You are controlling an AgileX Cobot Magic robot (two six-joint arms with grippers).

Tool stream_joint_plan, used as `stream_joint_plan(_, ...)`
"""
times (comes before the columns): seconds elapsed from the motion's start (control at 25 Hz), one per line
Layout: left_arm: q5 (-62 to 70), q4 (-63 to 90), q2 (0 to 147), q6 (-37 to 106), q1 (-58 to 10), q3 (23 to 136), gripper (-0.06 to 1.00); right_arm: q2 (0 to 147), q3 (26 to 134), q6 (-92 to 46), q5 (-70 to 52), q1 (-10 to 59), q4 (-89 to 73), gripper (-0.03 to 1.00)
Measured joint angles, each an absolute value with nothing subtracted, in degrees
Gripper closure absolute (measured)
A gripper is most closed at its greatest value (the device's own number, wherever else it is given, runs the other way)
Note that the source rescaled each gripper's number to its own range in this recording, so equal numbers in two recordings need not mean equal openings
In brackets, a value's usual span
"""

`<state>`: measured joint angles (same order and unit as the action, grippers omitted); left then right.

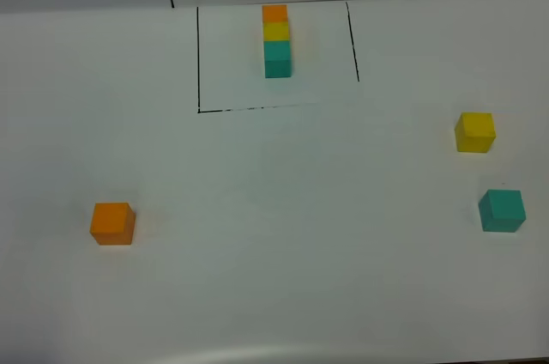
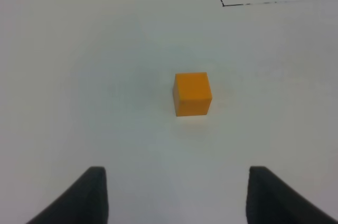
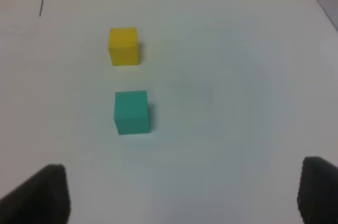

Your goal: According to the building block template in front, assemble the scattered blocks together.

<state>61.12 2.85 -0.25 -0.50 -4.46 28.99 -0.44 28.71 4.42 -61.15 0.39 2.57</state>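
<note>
**Item 1. Building block template** (image 1: pixel 276 40): top centre of the high view. A row of three joined cubes running away from the camera: orange farthest, yellow in the middle, teal nearest. It is bounded by black drawn lines (image 1: pixel 199 59) on the left, right and near sides. It probably sits apart inside this frame as the reference for colour order.

**Item 2. Orange cube** (image 1: pixel 112 223): lower left of the high view, alone on the white table (image 1: pixel 274 209), well apart from the other loose cubes.

**Item 3. Yellow cube** (image 1: pixel 474 132): right edge, mid-height, upright.

**Item 4. Teal cube** (image 1: pixel 502 210): right edge, just below the yellow cube, near it but not touching.

**Item 5. Left gripper** (image 2: pixel 177 182): jaws spread wide and empty. The orange cube lies ahead of it, roughly centred between the fingers, which suggests it is lined up for an approach to that cube.

**Item 6. Right gripper** (image 3: pixel 185 182): jaws spread very wide and empty. The teal cube is the nearer of the two ahead of it, with the yellow one beyond. Both sit off-centre toward one finger.

**Status:** no assembly has begun, and all three loose cubes remain separate. Each arm appears assigned to the cubes on its own side.
</note>
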Motion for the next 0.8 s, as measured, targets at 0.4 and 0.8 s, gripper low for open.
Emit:
stream_joint_plan(0.4,60.98,2.85,0.07,-0.44,-4.46,28.99,0.67,-0.44,28.71,4.42,-61.15,0.39,2.57,0.22)
stream_joint_plan(0.8,50.17,3.44,17.52,0.0,-4.46,30.76,-0.05,-0.44,28.71,4.42,-61.15,0.39,2.57,0.22)
